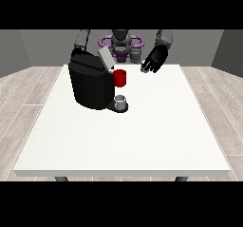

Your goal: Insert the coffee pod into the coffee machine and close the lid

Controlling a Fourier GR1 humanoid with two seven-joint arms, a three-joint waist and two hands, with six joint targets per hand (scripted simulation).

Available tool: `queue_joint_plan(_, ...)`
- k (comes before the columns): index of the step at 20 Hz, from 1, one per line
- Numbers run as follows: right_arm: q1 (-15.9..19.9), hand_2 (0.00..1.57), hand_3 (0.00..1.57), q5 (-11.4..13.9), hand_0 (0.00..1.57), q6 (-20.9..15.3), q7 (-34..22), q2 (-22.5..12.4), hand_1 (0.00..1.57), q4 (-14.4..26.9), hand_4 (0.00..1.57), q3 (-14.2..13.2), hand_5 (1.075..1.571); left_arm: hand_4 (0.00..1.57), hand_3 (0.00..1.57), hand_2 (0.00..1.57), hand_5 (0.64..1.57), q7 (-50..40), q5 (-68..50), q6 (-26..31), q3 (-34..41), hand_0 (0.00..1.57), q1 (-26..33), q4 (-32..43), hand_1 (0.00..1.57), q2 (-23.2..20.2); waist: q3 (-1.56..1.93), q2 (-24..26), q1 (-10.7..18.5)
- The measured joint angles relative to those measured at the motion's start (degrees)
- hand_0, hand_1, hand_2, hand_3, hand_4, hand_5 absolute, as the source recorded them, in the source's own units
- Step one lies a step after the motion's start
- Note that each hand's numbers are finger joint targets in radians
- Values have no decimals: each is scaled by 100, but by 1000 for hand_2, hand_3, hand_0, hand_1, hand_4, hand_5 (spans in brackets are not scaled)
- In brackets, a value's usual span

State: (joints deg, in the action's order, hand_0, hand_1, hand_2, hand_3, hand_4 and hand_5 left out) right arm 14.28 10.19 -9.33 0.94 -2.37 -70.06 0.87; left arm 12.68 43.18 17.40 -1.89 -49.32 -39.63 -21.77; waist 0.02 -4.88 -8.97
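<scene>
Hand at the view's right (155, 59) pinches the coffee pod (144, 69), the coffee machine (92, 82) beside it; lid (105, 59) up, insertion and closing remain.

We saw the coffee machine (91, 84), a bulky black body, standing upright on the far left part of the white table. Its grey lid (105, 58) was raised and tilted back, with a red part below it at the front. The coffee pod (144, 69), small and grey, lay to the machine's right, apart from it.
</scene>
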Motion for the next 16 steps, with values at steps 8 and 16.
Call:
queue_joint_plan(8, 34, 0, 0, -82, 0, 7, 115, -35, 0, 53, 0, -136, 1571, 517, 1358, 1160, 1571, -447, -117, 428, 164, 956, -477, -246, 956, 223, -2, 139, -55)
queue_joint_plan(16, 368, 0, 0, -86, 0, -33, 126, -118, 0, -28, 269, -242, 1571, 479, 1266, 1254, 1571, -952, -389, 785, 637, 1174, -1378, -203, 1174, 77, 1, -191, -334)
